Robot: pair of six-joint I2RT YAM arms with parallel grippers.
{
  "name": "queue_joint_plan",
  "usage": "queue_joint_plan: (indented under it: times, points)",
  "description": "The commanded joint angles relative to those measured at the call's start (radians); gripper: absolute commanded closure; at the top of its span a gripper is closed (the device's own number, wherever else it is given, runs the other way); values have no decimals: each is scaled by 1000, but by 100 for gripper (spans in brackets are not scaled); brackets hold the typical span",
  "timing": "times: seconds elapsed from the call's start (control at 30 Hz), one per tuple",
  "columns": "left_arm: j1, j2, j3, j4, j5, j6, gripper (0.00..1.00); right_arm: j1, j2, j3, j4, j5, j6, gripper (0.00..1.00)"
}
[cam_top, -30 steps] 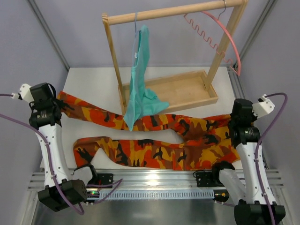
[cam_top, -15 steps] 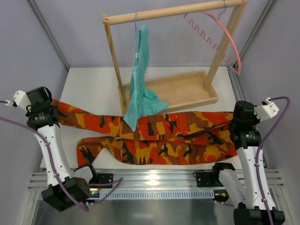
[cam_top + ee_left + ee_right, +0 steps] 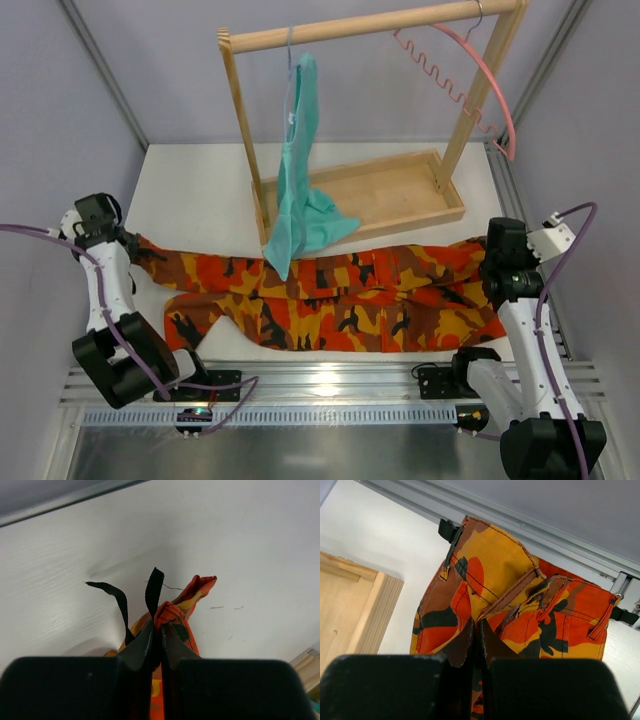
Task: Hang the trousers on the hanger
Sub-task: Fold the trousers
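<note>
— Where are the trousers (image 3: 340, 300)?
— Lying lengthwise on the surface (image 3: 200, 190), stretched between the two claws.
— And the grips?
— The left claw (image 3: 159, 629) is clamped on a leg cuff, and the right claw (image 3: 476, 630) is clamped on the waistband.
— The hanger (image 3: 487, 70)?
— Hooked on the wooden rack (image 3: 238, 110), well beyond the right claw.

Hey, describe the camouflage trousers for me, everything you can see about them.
The trousers look like woven cloth in orange, red, yellow, brown and black camouflage. They lie stretched sideways across the white table, legs close together, not on any hanger. The left claw is shut on a cuff end with black ties. The right claw is shut on the waistband, where belt loops show. From above, the hanging teal garment overlaps their upper edge; whether they touch cannot be told.
</note>
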Motion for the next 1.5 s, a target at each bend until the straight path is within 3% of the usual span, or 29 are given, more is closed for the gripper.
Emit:
queue_joint_plan:
  times: [0.0,0.07,0.1,0.2,0.37,0.57,0.73,1.07,1.37,1.47]
  points:
    - [8,54,2,71,42,-30,91,-5,-9,-29,49,-14,47,96]
    - [8,88,25,23,28,-27,80,-6,-6,-42,52,-32,52,96]
    - [8,100,31,10,22,-20,67,-4,-6,-45,50,-34,58,96]
    - [-24,79,37,-4,-40,-13,47,-6,4,-48,44,-48,76,96]
    - [-156,31,43,-24,-146,-17,37,-4,5,-54,42,-60,79,96]
    - [-166,121,16,-44,-189,-134,28,-4,-26,-80,58,-69,59,96]
    - [-153,275,123,-107,-268,-154,29,-5,-17,-77,76,-91,39,96]
    - [-116,514,229,-120,-292,-203,34,-5,9,-88,116,-89,10,96]
    - [-113,643,246,-73,-258,-203,44,-4,18,-100,131,-89,26,96]
    - [-115,642,230,-67,-280,-204,55,-4,21,-97,133,-79,19,96]
